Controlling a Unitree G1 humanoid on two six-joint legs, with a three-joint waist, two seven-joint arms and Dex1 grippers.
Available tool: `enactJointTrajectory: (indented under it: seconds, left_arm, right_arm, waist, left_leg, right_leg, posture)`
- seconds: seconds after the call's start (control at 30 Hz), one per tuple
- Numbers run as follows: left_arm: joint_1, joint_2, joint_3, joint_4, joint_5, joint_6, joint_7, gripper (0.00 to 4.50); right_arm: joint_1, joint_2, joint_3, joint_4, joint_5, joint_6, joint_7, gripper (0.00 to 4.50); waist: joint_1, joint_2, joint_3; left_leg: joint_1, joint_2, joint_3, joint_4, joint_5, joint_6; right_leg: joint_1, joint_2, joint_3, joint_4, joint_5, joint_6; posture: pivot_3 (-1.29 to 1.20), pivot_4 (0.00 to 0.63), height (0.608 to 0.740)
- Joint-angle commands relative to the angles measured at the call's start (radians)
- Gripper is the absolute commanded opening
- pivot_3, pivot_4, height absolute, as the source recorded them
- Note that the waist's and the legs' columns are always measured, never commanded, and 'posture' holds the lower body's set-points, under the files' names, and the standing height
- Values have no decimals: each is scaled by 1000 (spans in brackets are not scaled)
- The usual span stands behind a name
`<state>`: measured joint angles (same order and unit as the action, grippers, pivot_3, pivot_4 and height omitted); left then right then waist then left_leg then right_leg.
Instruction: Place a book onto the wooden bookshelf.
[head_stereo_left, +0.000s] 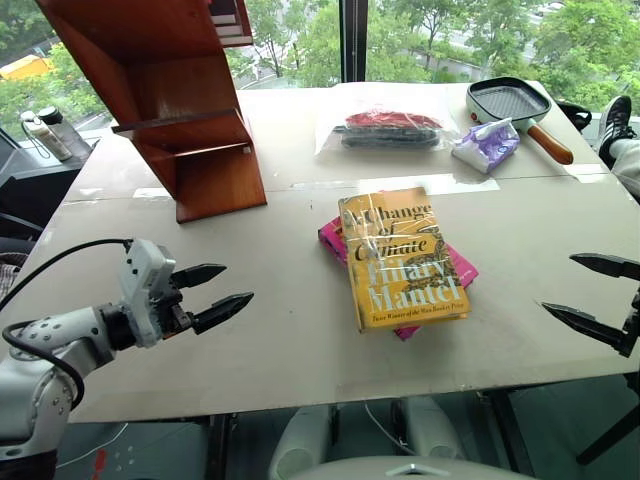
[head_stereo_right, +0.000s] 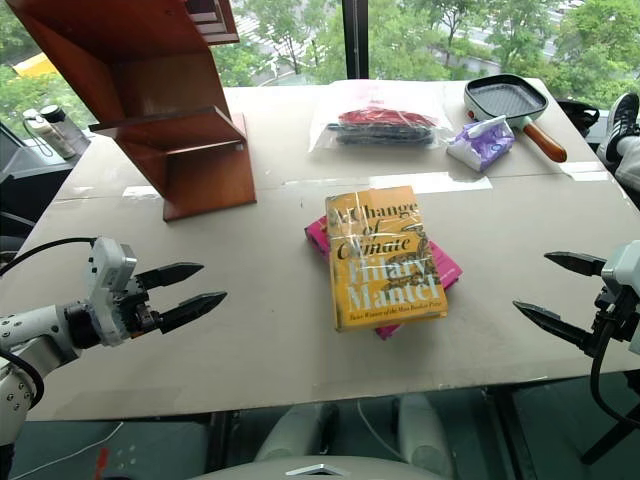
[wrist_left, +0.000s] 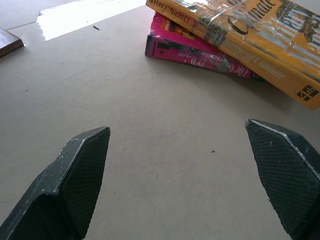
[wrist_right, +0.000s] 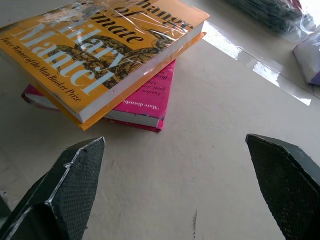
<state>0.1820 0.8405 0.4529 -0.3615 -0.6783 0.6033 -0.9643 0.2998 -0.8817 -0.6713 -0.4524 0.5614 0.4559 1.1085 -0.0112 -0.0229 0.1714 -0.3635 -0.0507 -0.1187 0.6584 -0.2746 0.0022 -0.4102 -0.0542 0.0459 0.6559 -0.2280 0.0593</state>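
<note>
The yellow book (head_stereo_left: 402, 257), wrapped in glossy plastic, lies flat in the middle of the table on top of a thinner pink book (head_stereo_left: 333, 238). The wooden bookshelf (head_stereo_left: 170, 95) stands at the table's back left, reddish-brown with slanted sides. My left gripper (head_stereo_left: 214, 292) hovers open over the table's front left, well left of the books. At the front right edge my right gripper (head_stereo_left: 592, 293) is open too, its fingers aimed toward the books. Both wrist views look between spread fingertips (wrist_left: 80, 165) (wrist_right: 75, 170) at the stacked books (wrist_left: 240, 35) (wrist_right: 105, 55).
At the back of the table (head_stereo_left: 270, 340) lie a clear bag with dark and red items (head_stereo_left: 388, 128), a purple-white pouch (head_stereo_left: 487, 144) and a square grill pan with a wooden handle (head_stereo_left: 512, 103). A person's shoe (head_stereo_left: 614, 122) shows at the far right edge.
</note>
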Motion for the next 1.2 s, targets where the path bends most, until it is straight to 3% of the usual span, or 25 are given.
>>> enactJointTrajectory:
  seconds: [0.03, 0.17, 0.3, 0.4, 0.67, 1.0, 1.2]
  left_arm:
    - [-38, 15, 20, -22, -41, 16, -1, 4468]
    - [-111, 36, 6, -64, -93, 55, -10, 4468]
    - [-140, 34, -1, -81, -85, 6, -40, 4468]
    - [-133, 8, 16, -99, -108, -64, -112, 4500]
    - [-96, 93, 37, -73, -144, -79, -305, 4500]
    - [-24, 81, 73, -103, -123, -88, -296, 4500]
    - [12, 51, 68, -148, -130, -78, -252, 4500]
  right_arm:
    - [-11, 11, -13, -17, -10, -11, -47, 4500]
    - [-62, -25, 34, -79, -52, 80, -178, 4500]
    - [-162, -79, 61, -104, 95, 285, -222, 4500]
    - [-300, -118, 156, -97, 168, 407, -265, 3749]
    - [-610, -135, 598, 1, -47, 405, -350, 25]
    - [-745, -74, 785, 103, -195, 396, -362, 25]
    - [-832, 57, 899, 95, -236, 476, -396, 25]
  waist:
    - [1, 0, 0]
    - [2, 0, 1]
    - [-5, 2, 2]
    - [-7, 2, 2]
    - [0, 4, 4]
    - [-3, 5, 4]
    - [-6, 5, 4]
  left_leg:
    - [0, 0, 0, 0, 0, 0]
    - [0, 0, 0, 0, 0, 0]
    - [0, 0, 0, 0, 0, 0]
    - [1, 1, 1, -4, 0, 0]
    - [-3, 1, 1, -7, 0, 0]
    - [-18, 1, -2, -7, 0, -2]
    - [-19, 2, -2, -7, 0, -2]
  right_leg:
    - [0, 0, 0, 0, 0, 0]
    - [0, 0, -1, 0, -1, 2]
    - [-1, 0, 1, 0, 1, -1]
    - [-1, 0, 1, -2, 1, -1]
    - [-1, 0, -3, -10, 1, -1]
    - [-16, -3, -4, -14, 2, 0]
    - [-18, -2, -3, -13, 3, 0]
  posture:
    - [0, 150, 740]
    - [0, 150, 740]
    - [0, 150, 740]
    - [0, 150, 740]
    - [0, 150, 740]
    - [0, 150, 740]
    - [0, 150, 740]
